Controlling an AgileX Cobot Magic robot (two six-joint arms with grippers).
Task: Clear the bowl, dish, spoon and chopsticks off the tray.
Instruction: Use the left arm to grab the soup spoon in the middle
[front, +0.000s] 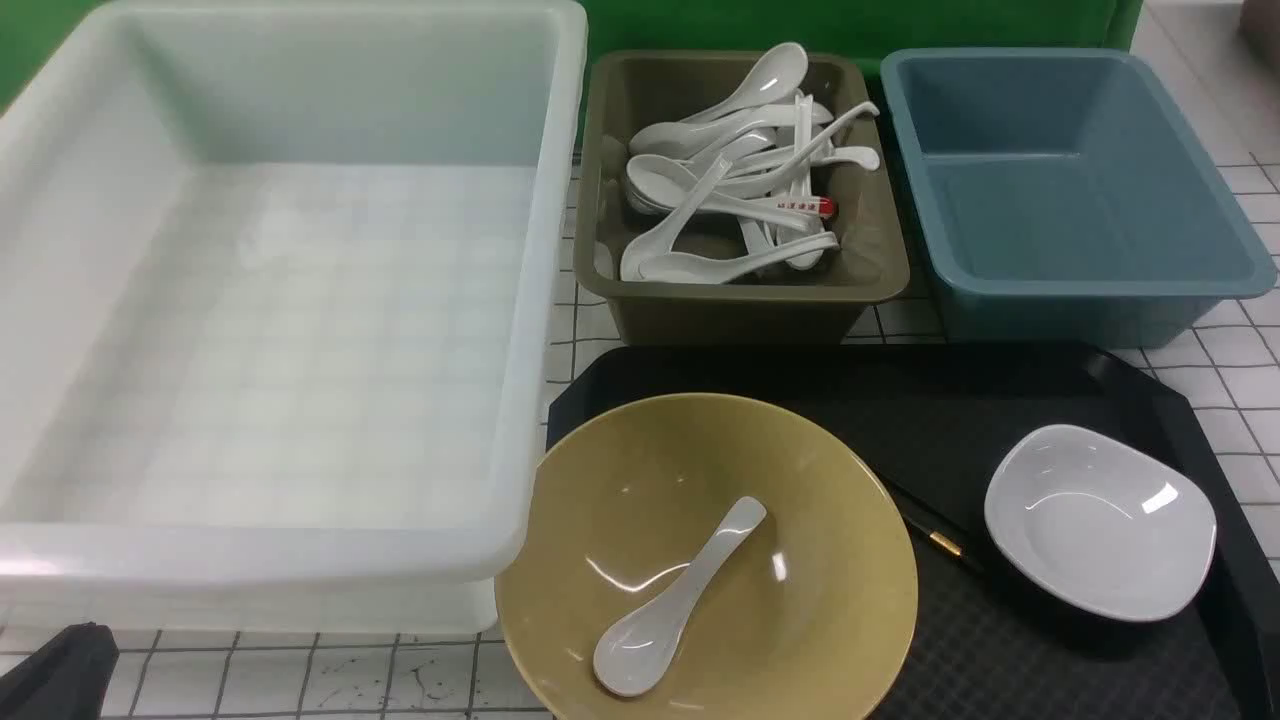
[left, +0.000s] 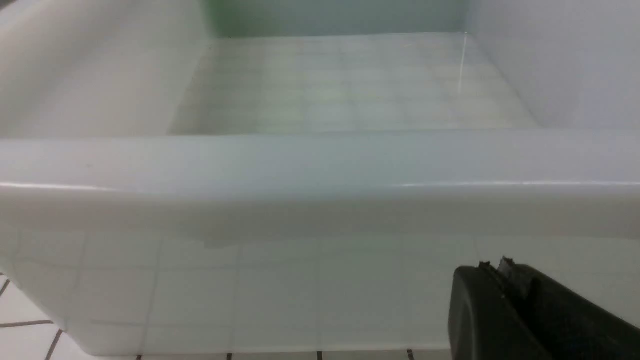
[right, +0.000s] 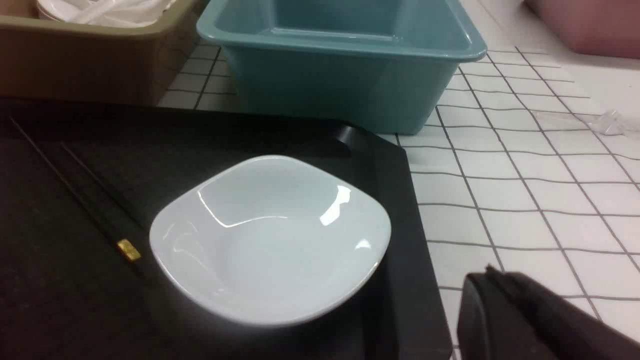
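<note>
Clearly the biggest thing is the translucent white tub (front: 250, 565), which stands to the left of the tray (front: 1000, 400). The tray itself is black, with cut corners. Beyond its far edge sit the blue tub (front: 1050, 110), behind the tray's right half, and the olive tub (front: 720, 320), behind its left half, with a heap of white spoons (front: 740, 170) inside.

The yellow bowl (front: 820, 560) sits on the tray's left end, its rim reaching out past the tray's left edge. The white dish (front: 1100, 520) rests on the tray's right part. The spoon (front: 680, 600) lies inside the bowl. The chopsticks (front: 935, 530) lie flat on the tray between bowl and dish, one end hidden under the bowl's rim, the gold band close to the dish.

The left gripper (left: 495, 265) is well to the left of the tray, low by the white tub's near wall, jaws pressed together on nothing. The right gripper (right: 492, 274) is just off the tray's right edge, jaws likewise together and empty.
</note>
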